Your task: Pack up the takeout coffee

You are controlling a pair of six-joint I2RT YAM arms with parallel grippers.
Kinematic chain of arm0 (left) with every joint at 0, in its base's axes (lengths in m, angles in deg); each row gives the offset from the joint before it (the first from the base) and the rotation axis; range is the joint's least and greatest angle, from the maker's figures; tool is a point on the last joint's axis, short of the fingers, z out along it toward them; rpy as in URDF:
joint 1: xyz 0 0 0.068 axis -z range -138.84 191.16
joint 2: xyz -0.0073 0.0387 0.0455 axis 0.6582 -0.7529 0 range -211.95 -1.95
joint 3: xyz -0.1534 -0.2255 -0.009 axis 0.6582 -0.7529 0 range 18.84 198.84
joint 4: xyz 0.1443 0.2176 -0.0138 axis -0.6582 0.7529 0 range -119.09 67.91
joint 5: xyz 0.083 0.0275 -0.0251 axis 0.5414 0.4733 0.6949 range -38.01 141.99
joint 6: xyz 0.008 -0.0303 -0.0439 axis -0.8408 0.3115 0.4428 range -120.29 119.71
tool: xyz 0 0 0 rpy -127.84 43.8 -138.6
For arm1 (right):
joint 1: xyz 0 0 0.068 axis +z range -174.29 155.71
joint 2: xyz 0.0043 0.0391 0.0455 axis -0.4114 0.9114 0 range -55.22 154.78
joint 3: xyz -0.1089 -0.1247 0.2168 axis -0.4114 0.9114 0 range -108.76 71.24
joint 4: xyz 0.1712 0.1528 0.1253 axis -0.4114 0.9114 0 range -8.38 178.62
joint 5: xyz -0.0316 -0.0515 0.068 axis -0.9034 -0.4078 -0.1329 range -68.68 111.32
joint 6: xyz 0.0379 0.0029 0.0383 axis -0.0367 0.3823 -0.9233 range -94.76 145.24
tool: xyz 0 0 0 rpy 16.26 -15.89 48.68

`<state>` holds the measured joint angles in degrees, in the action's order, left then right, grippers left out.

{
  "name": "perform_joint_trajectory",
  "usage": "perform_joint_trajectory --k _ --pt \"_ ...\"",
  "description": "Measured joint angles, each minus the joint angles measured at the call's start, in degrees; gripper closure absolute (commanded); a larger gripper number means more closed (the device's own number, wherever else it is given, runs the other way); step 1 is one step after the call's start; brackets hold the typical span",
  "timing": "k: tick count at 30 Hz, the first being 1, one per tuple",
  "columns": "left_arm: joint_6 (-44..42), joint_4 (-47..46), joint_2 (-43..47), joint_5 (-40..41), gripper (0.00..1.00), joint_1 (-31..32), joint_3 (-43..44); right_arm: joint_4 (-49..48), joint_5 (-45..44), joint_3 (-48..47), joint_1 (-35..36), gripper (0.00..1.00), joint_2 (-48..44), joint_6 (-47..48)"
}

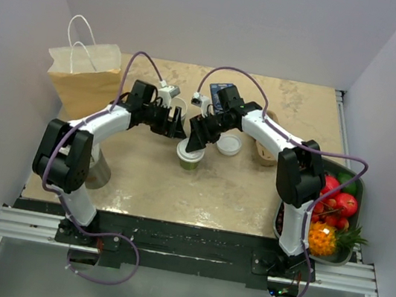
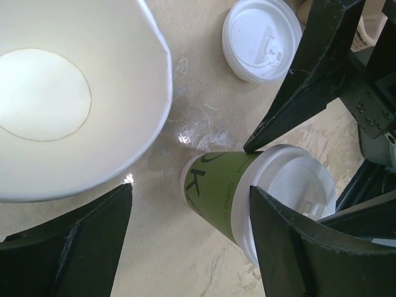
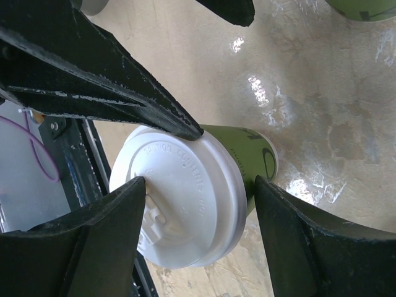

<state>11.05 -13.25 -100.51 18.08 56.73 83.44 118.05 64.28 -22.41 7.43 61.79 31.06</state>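
Tan table: stone-patterned top.
Brown paper bag: white cord handles, upright, far left corner.
Open paper cup: white inside, no lid, far side of centre.
Loose white plastic lid: flat on the table, right of centre.
Tray: near right edge, holds red fruit and one orange piece.
Grey container: near left, partly hidden.
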Motion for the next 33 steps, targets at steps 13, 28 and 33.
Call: perform_joint_trajectory --k 13,28,33 --pt "-0.48 -6.54 2.05 -2.86 0.14 -1.44 -3.50 -0.04 1.53 -0.22 -1.36 0.18 0.00 0.68" --pt "2.62 -15.89 3.67 -18.91 0.10 -5.55 -11.37 -2.19 17.27 -0.39 -8.11 0.15 3.74 -1.46" --pt "2.67 -18.08 3.69 -23.63 0.10 -5.95 -12.57 -5.25 19.82 0.17 -8.22 0.15 3.78 -4.63"
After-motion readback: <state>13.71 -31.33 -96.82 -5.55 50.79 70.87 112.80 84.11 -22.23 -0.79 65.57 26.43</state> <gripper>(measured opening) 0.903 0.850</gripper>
